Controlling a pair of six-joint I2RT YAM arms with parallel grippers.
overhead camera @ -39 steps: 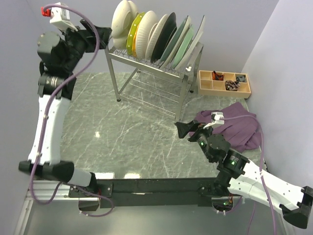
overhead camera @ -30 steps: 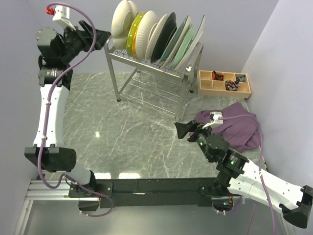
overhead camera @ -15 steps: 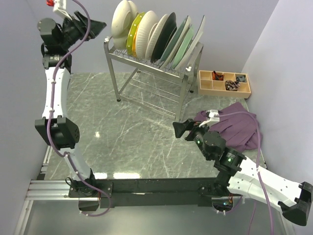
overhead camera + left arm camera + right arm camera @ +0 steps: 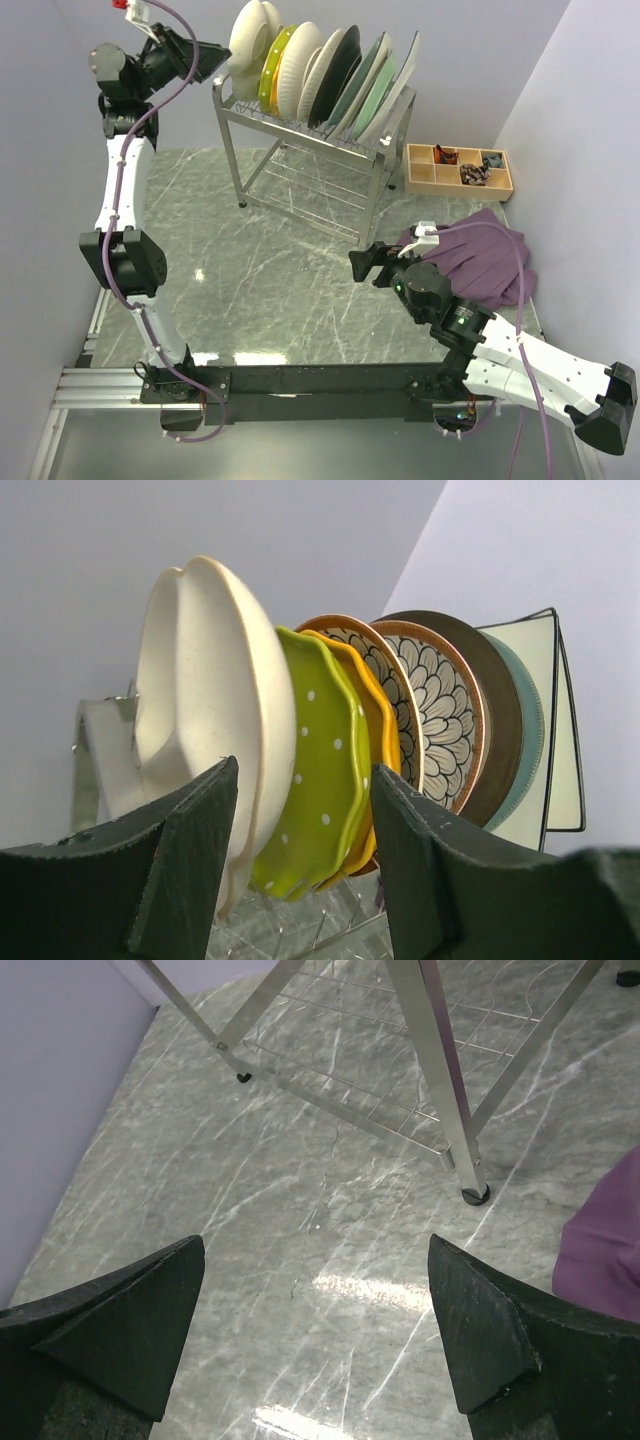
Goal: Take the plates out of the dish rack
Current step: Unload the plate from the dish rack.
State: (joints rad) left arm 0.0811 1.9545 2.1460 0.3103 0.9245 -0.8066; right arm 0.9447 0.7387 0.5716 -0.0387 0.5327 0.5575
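Several plates stand on edge in the silver dish rack (image 4: 300, 130). From the left they are a cream divided plate (image 4: 250, 40), a yellow-green dotted scalloped one (image 4: 272, 65), paler and dark-rimmed ones, then a white square one (image 4: 400, 85). My left gripper (image 4: 215, 62) is open, level with the rack's left end and just short of the cream plate. In the left wrist view the left gripper (image 4: 303, 770) frames the cream plate (image 4: 210, 680) and the green dotted plate (image 4: 320, 780), touching neither. My right gripper (image 4: 362, 265) is open and empty over the marble.
A wooden compartment tray (image 4: 458, 168) sits right of the rack. A purple cloth (image 4: 480, 255) lies beside the right arm. Walls close in on the left, back and right. A rack leg (image 4: 470, 1192) stands ahead of the right gripper (image 4: 315, 1250).
My left arm has lowered and swung right towards the rack's left end, and its jaws have narrowed. The right gripper has drifted slightly left.
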